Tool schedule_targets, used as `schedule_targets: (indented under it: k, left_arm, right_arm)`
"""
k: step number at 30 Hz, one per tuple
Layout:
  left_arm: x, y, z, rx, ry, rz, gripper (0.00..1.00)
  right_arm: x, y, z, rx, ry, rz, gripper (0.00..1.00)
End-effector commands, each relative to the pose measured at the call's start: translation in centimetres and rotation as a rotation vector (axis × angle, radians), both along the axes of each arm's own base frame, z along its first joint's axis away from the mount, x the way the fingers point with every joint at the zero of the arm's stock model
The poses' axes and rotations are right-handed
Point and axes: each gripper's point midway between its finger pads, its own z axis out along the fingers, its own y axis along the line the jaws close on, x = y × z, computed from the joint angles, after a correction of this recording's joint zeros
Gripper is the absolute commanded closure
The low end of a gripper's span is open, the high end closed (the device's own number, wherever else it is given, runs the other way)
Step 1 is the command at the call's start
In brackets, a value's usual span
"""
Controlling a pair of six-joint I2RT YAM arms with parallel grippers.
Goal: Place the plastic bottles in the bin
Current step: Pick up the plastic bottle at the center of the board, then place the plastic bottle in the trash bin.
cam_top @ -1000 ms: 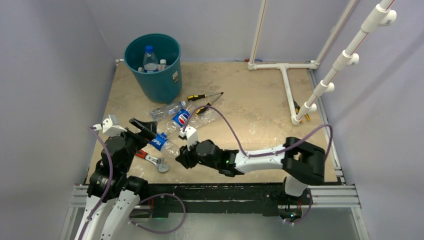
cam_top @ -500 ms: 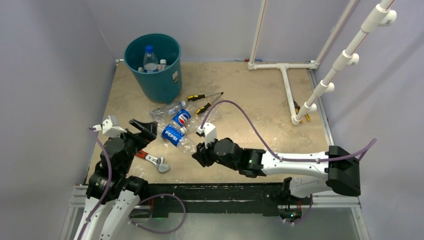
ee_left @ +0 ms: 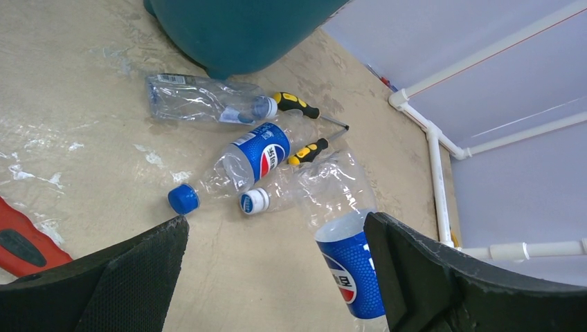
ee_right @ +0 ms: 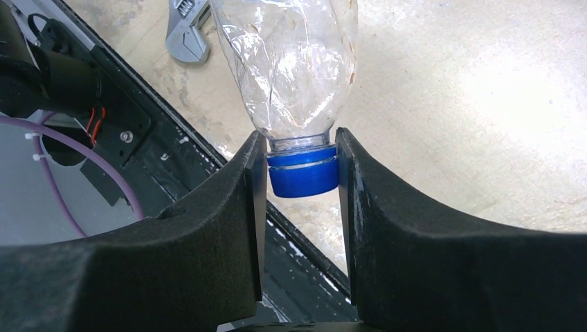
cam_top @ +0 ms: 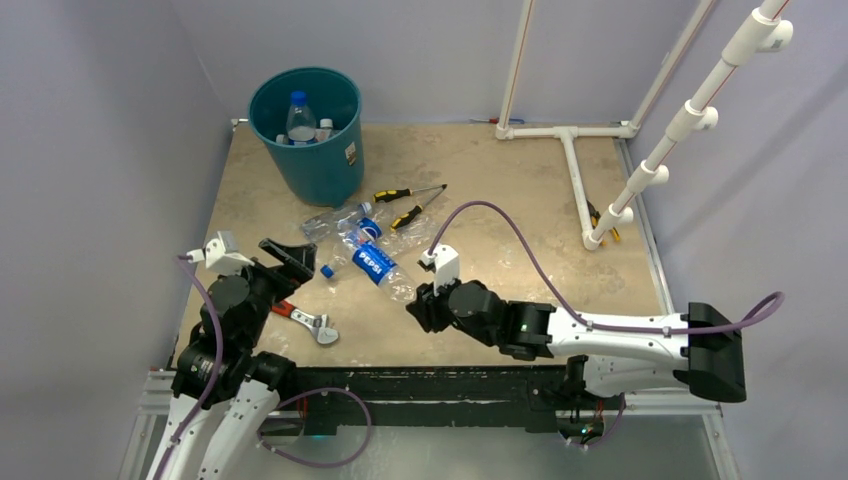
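Observation:
My right gripper is shut on the blue cap of a clear Pepsi bottle. In the top view that bottle slants up-left from the right gripper, above the table. My left gripper stands open at the left with nothing between its fingers. Ahead of it lie a crushed clear bottle, a Pepsi bottle and a white-capped bottle. The held bottle's label shows beside the left gripper's right finger. The teal bin stands at the far left with bottles inside.
Two yellow-and-black screwdrivers lie right of the bin, near the loose bottles. A red-handled wrench lies by the near edge in front of the left arm. A white pipe frame stands at the back right.
The right arm has swung right and drawn back, carrying the Pepsi bottle right and away from the left gripper. The left arm has not moved.

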Motion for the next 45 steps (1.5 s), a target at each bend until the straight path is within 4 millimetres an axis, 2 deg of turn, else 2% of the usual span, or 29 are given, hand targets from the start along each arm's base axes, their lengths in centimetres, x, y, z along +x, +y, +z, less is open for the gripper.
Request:
schedule_targets:
  k: [1,10,19,24,30,35,37,40,41,45]
  left_arm:
    - [0.3,-0.3,0.2,0.006,-0.014,-0.017,0.01]
    - [0.6,-1.0,0.4,-0.004,-0.019,-0.045,0.01]
    - [0.9,-6.0,1.1,-0.110,-0.072,-0.286,0.01]
    - [0.8,-6.8,1.6,-0.128,-0.100,-0.334,0.01]
    - [0.9,-6.8,3.4,-0.105,-0.176,-0.345,0.01]
    - [0.9,-7.5,7.5,-0.080,-0.308,-0.400,0.01]
    - [0.9,-8.2,8.5,-0.077,-0.353,-0.441,0.01]
    - [1.1,-9.5,8.9,-0.088,-0.383,-0.513,0.01]
    - [1.1,-10.1,9.6,-0.100,-0.412,-0.544,0.01]
    - [0.8,-12.7,8.7,-0.192,-0.371,-0.687,0.01]
  right_arm:
    - [0.4,-0.9,1.4,0.055,-0.008,-0.056,1.00]
    - [0.5,-2.2,2.2,0.085,-0.010,-0.085,1.00]
    - [0.2,-3.8,2.6,0.136,0.001,-0.117,1.00]
    - [0.2,-4.4,2.4,0.147,0.001,-0.127,1.00]
    - [0.3,-4.4,2.4,0.161,-0.009,-0.130,1.00]
    - [0.2,-4.3,4.2,0.210,-0.030,-0.118,1.00]
    - [-0.1,-4.5,4.7,0.232,-0.029,-0.101,1.00]
    - [-1.0,-4.4,5.2,0.241,-0.032,-0.044,1.00]
    - [-1.1,-4.3,5.5,0.239,-0.040,-0.028,1.00]
    - [-1.3,-4.7,6.2,0.286,-0.058,-0.016,1.00]
